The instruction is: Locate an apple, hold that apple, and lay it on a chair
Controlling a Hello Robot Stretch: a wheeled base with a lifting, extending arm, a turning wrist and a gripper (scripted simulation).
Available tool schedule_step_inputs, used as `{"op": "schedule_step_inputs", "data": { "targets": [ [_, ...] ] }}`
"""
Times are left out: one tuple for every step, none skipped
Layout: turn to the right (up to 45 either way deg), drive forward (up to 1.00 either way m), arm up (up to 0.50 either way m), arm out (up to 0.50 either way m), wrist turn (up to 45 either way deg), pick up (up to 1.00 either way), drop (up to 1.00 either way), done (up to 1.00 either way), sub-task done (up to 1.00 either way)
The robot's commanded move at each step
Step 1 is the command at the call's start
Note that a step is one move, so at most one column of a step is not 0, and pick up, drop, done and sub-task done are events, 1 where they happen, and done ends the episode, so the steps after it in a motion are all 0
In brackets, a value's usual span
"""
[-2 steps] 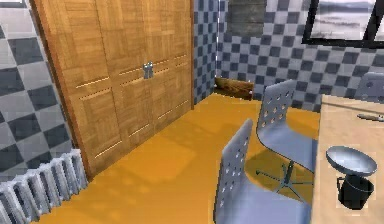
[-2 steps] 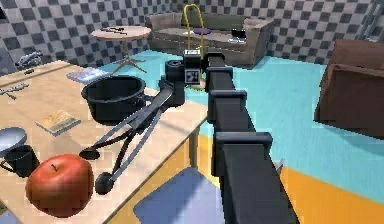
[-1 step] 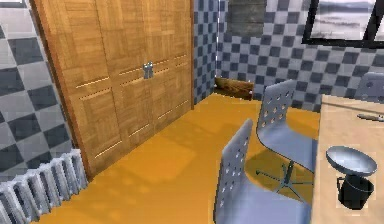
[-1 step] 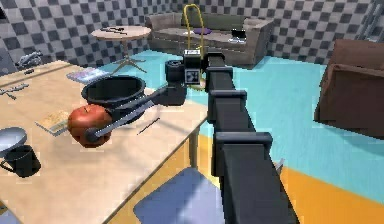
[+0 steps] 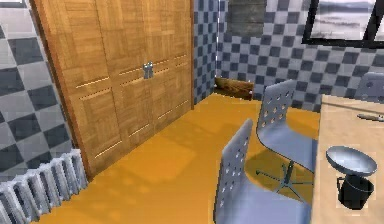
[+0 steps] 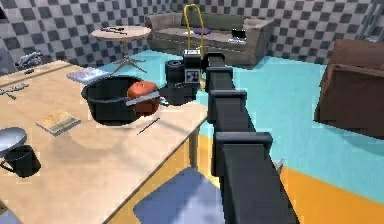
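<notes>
In the arm side view, a black pot [image 6: 105,100] sits on the table [image 6: 110,150], left of the middle. At its right rim is a round red thing, most likely the apple [image 6: 146,90]. Just right of that is the gripper [image 6: 163,93]. The pot is close behind, so I cannot tell if the gripper has the apple. I think the apple is found, the grab is unsure, and no apple lies on the chair [image 6: 178,196] at the bottom middle. The apple is round, with no long side, and I cannot see its stem.
</notes>
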Motion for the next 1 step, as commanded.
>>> {"op": "schedule_step_inputs", "data": {
  "targets": [
    [0.0, 0.00, 0.00, 0.00, 39.0, 0.00, 0.00, 0.00, 0.00]
  ]
}}
